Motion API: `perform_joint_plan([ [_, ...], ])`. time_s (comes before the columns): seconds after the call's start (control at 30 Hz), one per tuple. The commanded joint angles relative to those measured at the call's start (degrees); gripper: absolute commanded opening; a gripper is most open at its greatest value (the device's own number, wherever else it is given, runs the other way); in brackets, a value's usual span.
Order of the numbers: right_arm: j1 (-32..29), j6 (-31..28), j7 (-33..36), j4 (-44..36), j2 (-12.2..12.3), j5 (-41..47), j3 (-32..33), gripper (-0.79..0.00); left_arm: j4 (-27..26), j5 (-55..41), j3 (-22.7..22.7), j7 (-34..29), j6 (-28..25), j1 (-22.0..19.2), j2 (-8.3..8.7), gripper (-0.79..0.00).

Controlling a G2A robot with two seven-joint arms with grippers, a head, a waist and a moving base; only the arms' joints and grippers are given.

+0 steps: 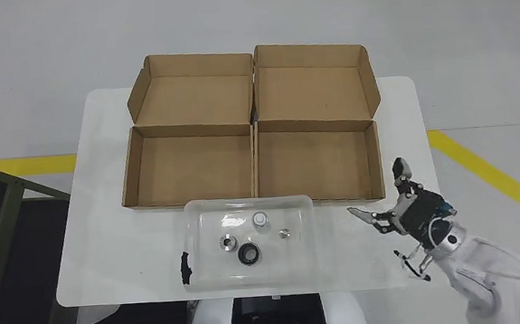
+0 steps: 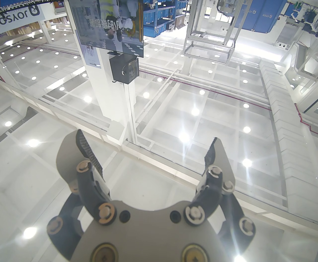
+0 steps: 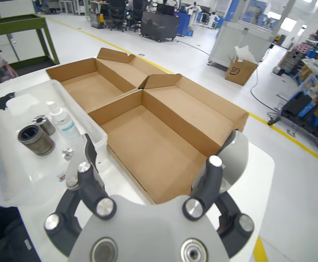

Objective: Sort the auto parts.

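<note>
I've got R pincer (image 1: 379, 193) spread wide, gripping nothing, above table (image 1: 101, 218) just beside nearer cardboard box (image 1: 315, 165). L pincer (image 2: 146, 136) spread too, aimed at ceiling. Clear tray (image 1: 191, 212) at table's near edge holds dark bearing (image 1: 249, 252), metal sleeve (image 1: 223, 244), small bottle (image 1: 260, 220), tiny metal bit (image 1: 284, 234).
</note>
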Motion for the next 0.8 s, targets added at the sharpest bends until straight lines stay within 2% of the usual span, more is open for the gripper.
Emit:
perform_joint_plan([
  [0.0,0.6,-1.7,2.7,-1.2,0.2,-0.5,-1.5,0.000,0.0,0.0,0.0,0.0,0.0,0.0,0.00,0.000],
  [0.13,1.8,-4.8,8.3,-3.5,0.5,-0.5,-4.7,0.000,0.0,0.0,0.0,0.0,0.0,0.0,0.00,0.000],
  [0.43,5.7,-7.2,21.5,-5.9,0.9,3.8,-13.4,0.000,0.0,0.0,0.0,0.0,0.0,0.0,0.00,0.000],
  [0.77,14.4,-6.1,33.2,-3.1,0.9,8.4,-24.7,0.000,0.0,0.0,0.0,0.0,0.0,0.0,0.00,0.000],
])
